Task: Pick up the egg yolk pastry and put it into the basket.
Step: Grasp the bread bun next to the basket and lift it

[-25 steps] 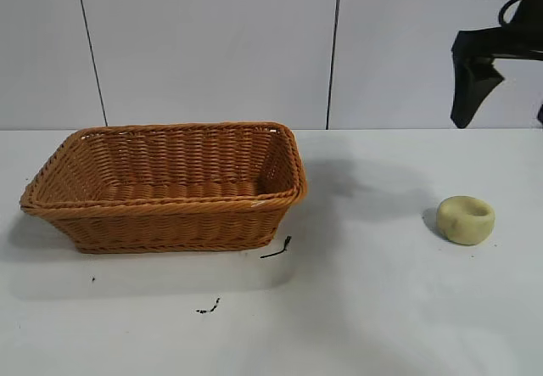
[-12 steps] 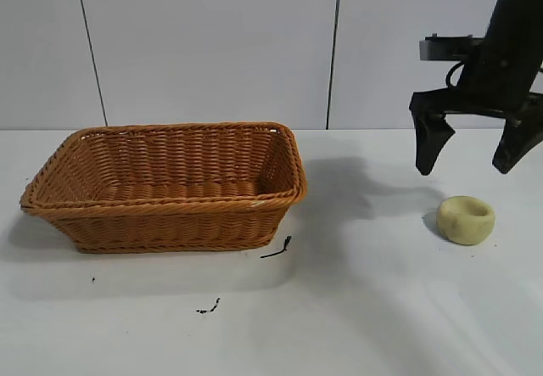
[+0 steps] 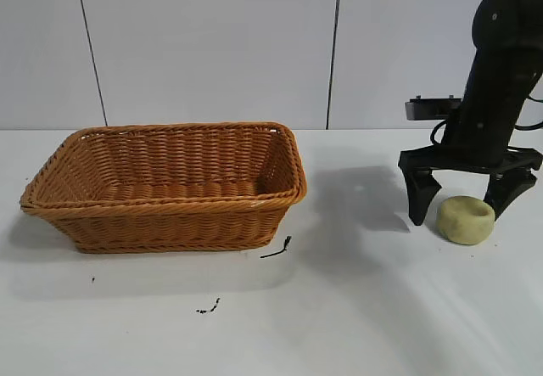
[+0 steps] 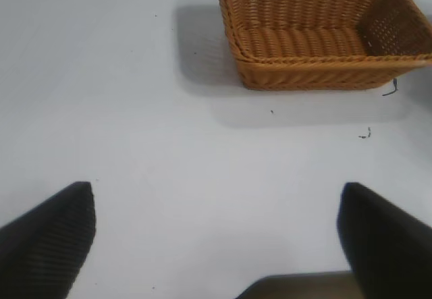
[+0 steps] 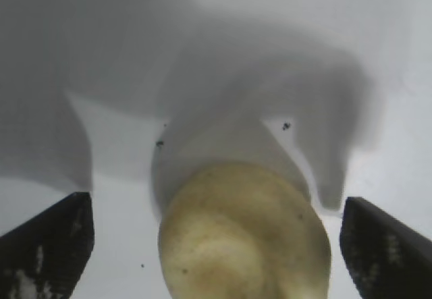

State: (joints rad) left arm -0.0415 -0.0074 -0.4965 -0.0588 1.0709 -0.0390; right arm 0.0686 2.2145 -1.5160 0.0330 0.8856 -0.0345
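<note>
The egg yolk pastry [image 3: 466, 220], a small pale yellow-green lump with a dimple on top, lies on the white table at the right. My right gripper [image 3: 462, 202] is open and has come down around it, one finger on each side, with a gap between each finger and the pastry. The right wrist view shows the pastry [image 5: 244, 235] centred between the two open fingers. The orange-brown wicker basket [image 3: 170, 223] stands empty at the left, also in the left wrist view [image 4: 324, 76]. My left gripper [image 4: 216, 238] is open over bare table, out of the exterior view.
Small dark scraps [image 3: 277, 249] lie on the table in front of the basket's near right corner. A white panelled wall stands behind the table.
My right gripper has come down from above the table's right side to table level, and its open fingers now straddle the pastry. The pastry and basket have not moved.
</note>
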